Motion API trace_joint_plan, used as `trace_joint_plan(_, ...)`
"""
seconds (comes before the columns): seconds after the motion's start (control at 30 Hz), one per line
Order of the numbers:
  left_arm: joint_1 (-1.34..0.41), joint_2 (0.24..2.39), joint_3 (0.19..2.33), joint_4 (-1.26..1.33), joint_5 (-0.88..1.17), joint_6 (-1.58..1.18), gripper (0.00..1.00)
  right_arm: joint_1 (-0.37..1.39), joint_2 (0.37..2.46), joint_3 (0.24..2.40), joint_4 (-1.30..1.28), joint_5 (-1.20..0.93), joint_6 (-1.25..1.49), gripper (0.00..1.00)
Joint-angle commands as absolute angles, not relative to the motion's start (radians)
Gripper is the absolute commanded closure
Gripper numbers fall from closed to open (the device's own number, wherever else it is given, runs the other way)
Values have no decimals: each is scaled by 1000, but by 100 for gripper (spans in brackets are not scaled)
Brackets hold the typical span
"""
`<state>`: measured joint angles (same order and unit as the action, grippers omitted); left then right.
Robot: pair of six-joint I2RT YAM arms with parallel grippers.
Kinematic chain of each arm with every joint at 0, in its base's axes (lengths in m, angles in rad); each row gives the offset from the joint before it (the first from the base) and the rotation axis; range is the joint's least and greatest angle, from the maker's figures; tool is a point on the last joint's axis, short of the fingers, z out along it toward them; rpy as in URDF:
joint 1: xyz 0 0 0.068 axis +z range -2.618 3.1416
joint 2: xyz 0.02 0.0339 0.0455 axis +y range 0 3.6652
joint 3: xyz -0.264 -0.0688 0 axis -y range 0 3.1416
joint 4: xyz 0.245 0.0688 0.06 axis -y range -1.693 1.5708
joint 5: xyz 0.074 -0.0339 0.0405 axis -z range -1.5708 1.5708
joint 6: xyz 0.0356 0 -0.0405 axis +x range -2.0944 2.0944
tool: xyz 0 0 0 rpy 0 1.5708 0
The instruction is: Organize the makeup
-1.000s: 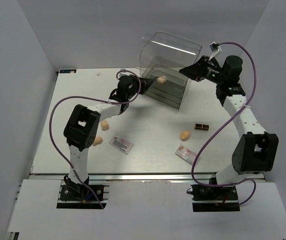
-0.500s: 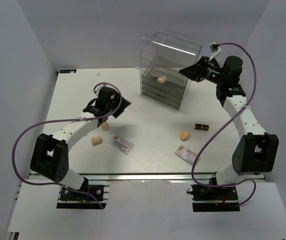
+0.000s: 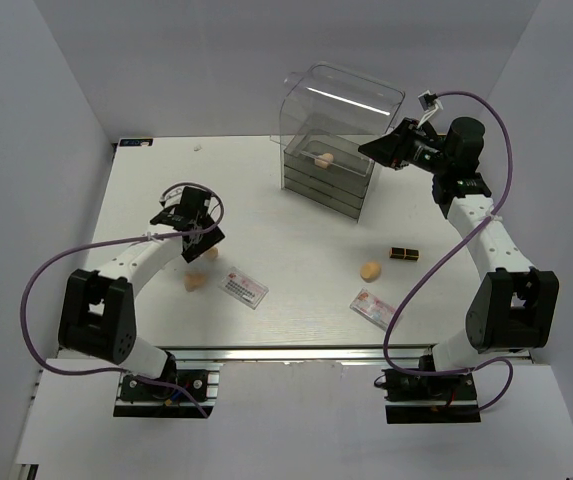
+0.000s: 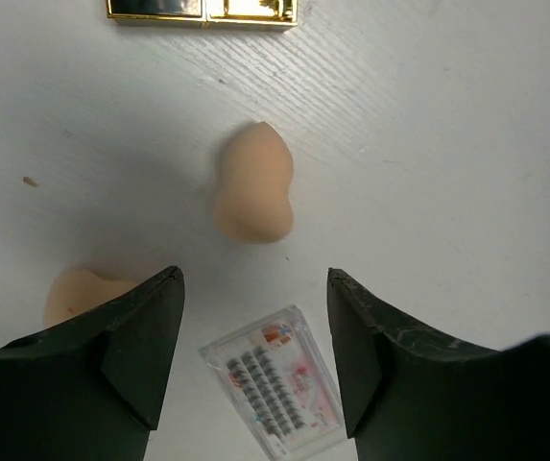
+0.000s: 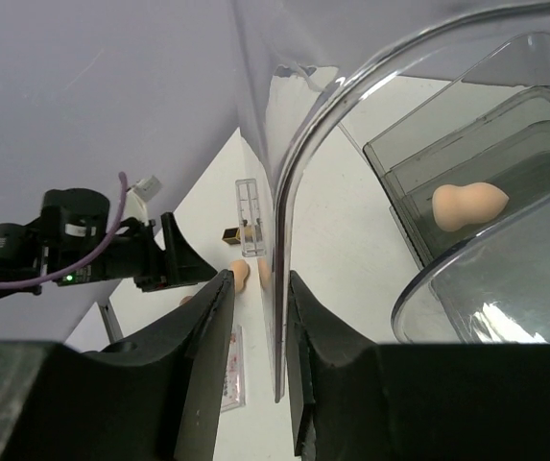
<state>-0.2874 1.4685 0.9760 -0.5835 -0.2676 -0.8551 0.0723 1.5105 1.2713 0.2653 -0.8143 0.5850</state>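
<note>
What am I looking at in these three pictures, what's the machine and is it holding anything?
Two robot arms are bolted at a white table. One picture looks down from above; the others come from a camera on each wrist. The left gripper is open and empty, pointed down at a peach sponge near a flat packet. The right gripper pinches the edge of the raised lid of the clear drawer box, which has another sponge inside. A gold tube and a second packet lie loose on the table.

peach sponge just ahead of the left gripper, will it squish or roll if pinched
Probably squashes: the peach sponge looks like soft matte foam, so unlikely to slip. It lies on its side, rounded bulbs, so a nudge may roll it.
</note>
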Motion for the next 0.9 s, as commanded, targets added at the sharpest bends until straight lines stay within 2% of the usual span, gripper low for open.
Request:
trace_joint_plan(0.0,-270,1526,1003,-585,-290,-787,30,71,1448,1276,337,-847,575,67)
trace_joint_plan(0.2,-253,1621,1063,-561,-249,-753,35,71,1447,1281,337,-844,575,67)
trace_joint_plan(0.33,-252,1654,1069,-545,-235,-747,44,69,1448,1284,337,-842,575,66)
trace_joint_plan(0.43,-250,1655,1055,-528,-222,-750,58,71,1445,1284,336,-844,575,66)
trace_joint_plan(0.47,-250,1651,1051,-522,-221,-756,66,68,1445,1284,334,-842,575,66)
trace_joint_plan(0.6,-250,1614,1032,-479,-174,-776,81,67,1442,1282,334,-842,575,66)
trace_joint_plan(0.7,-250,1563,1020,-407,-66,-799,91,66,1442,1281,333,-842,575,66)
trace_joint_plan(0.87,-250,1471,931,-146,220,-945,100,66,1440,1282,331,-841,571,67)
